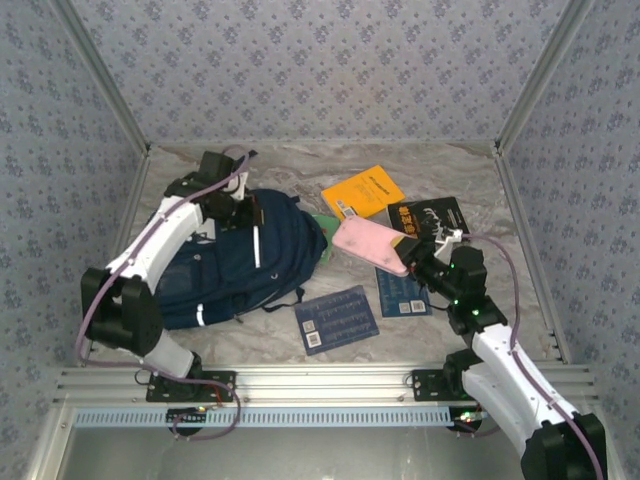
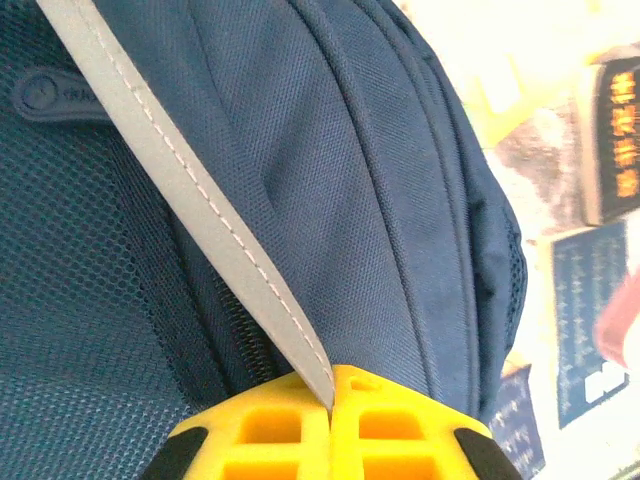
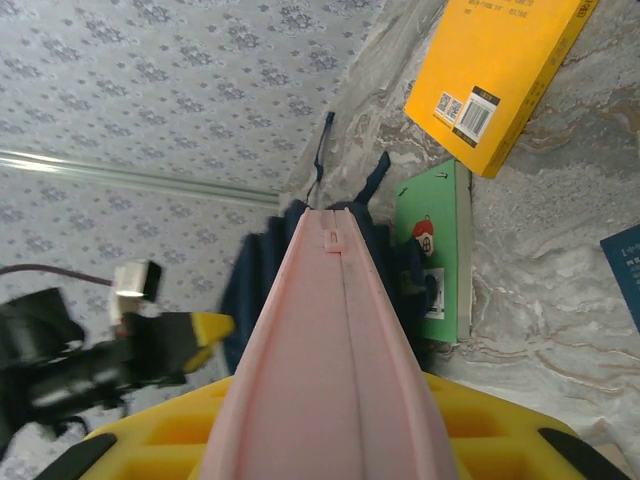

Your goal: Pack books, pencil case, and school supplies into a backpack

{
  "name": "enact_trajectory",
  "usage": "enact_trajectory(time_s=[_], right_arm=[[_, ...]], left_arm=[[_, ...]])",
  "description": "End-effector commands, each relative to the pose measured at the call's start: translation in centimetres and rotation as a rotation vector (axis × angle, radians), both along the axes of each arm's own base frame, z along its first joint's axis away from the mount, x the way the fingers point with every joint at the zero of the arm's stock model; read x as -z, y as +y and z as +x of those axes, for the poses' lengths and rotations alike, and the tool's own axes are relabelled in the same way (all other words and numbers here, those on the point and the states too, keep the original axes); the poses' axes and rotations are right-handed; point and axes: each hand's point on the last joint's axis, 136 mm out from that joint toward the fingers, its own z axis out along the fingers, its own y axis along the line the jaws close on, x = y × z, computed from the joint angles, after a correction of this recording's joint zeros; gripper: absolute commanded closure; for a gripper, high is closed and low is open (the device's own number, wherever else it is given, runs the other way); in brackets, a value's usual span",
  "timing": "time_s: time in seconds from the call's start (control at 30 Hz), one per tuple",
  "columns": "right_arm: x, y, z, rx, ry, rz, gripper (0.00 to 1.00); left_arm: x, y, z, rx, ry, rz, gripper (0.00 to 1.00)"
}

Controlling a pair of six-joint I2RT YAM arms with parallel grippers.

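Observation:
The navy backpack [image 1: 240, 265] lies on its side at the left of the table. My left gripper [image 1: 243, 212] is at its upper edge, its yellow jaws [image 2: 332, 400] shut on the end of the backpack's grey reflective stripe [image 2: 180, 170]. My right gripper [image 1: 418, 262] is shut on the pink pencil case [image 1: 370, 245], which hangs above the table and points toward the backpack. In the right wrist view the pencil case [image 3: 330, 330] runs out from between the yellow jaws. Beyond it lie the orange book [image 1: 362, 192] and the green pack [image 3: 440, 250].
A black book [image 1: 430, 215] lies behind my right gripper. One dark blue book [image 1: 337, 318] sits near the front middle, and another [image 1: 402, 293] is partly under the right arm. Patterned walls close in the table on three sides.

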Motion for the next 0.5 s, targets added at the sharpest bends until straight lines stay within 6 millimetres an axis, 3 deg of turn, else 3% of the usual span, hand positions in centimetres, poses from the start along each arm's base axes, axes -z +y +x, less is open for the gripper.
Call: enact_trajectory(time_s=[0.0,0.23,0.47], right_arm=[[-3.3,0.0,0.0,-0.031,-0.109,-0.078,0.75],[-5.8,0.9,-0.5,-0.100,-0.176,-0.140,0.75],[-6.8,3.6,-1.7,-0.229,-0.217,-0.156,0.74]], left_arm=[[-6.1,-0.7,-2.7,0.107,-0.113,-0.039,1.00],[-11.2,-0.3,-4.5,0.152,-0.301,-0.067,1.00],[-14.4,-3.6,-5.3,0.340,-0.439,-0.169,1.00]])
